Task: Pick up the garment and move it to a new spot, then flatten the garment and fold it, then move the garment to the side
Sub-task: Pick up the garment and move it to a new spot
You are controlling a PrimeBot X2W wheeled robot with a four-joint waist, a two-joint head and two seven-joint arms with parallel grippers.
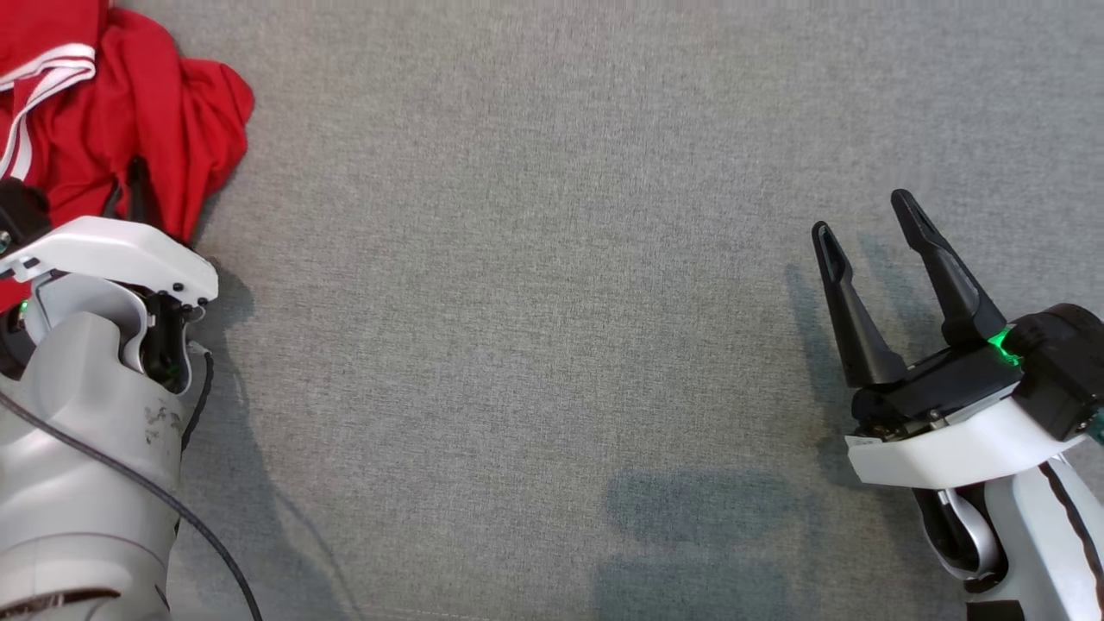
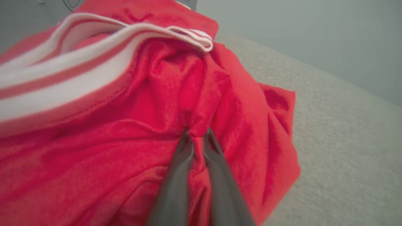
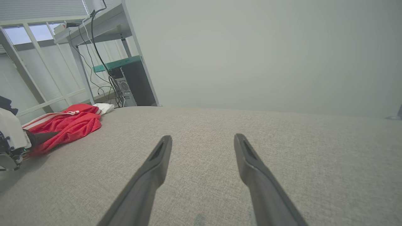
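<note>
L gripper: 2 fingers pinched together on a fold of red garment, which is bunched around & beyond the tips. R gripper: fingers wide apart, holding nothing, over gray cloth surface, garment well apart from it.

Matt cloth garment, coarse woven surface

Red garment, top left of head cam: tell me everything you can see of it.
The red garment is a crumpled heap of soft, knit-looking cloth, with white stripes running along a banded edge and deep folds bunched across it. It lies on the grey fabric surface at the robot's far left, not yet flattened, one flap spreading out toward the robot's right. The left gripper has its jaws shut on a pinched ridge of red cloth near the heap's middle.
</note>
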